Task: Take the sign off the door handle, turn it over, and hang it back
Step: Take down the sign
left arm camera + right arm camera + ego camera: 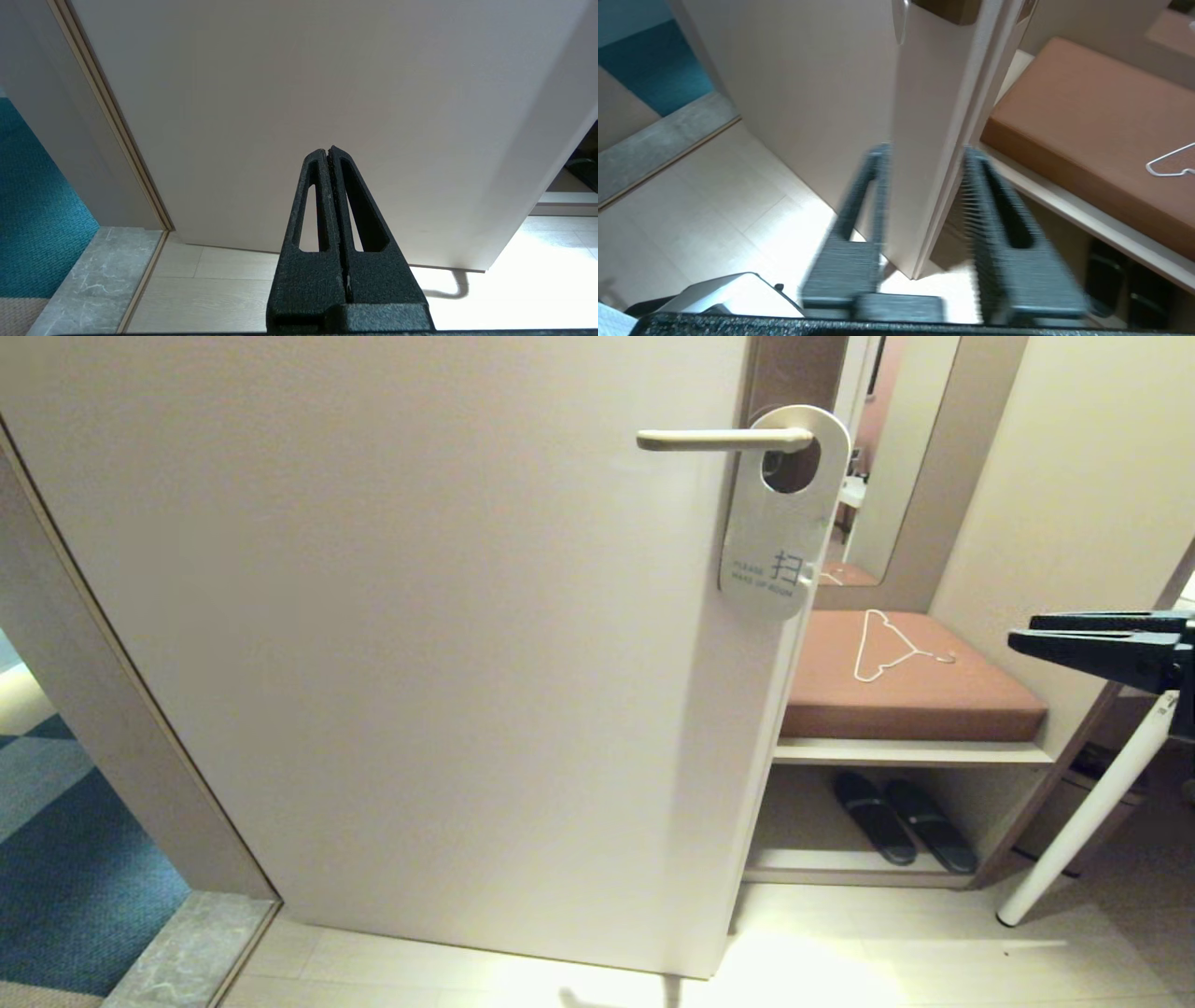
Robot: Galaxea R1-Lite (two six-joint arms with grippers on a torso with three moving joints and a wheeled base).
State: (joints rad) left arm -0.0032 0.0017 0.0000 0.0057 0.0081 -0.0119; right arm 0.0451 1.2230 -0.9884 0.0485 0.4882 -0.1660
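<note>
The sign [770, 551] hangs by its oval hole on the door handle [719, 440], white side out, reading "PLEASE MAKE UP ROOM". The handle is a pale lever on a brown backplate [794, 373] near the door's free edge. My right gripper [1022, 630] is at the far right, well right of and below the sign, pointing left. It is open and empty, and in the right wrist view [925, 150] it faces the door's edge. My left gripper [329, 150] is shut and empty, low before the door face, and out of the head view.
The pale door [420, 616] stands open. Behind its edge is a bench with a brown cushion [971, 695], a white wire hanger [887, 644] on it, and black slippers [901, 821] below. A white slanted leg [1083, 821] stands at the right. Teal carpet [65, 877] lies at the left.
</note>
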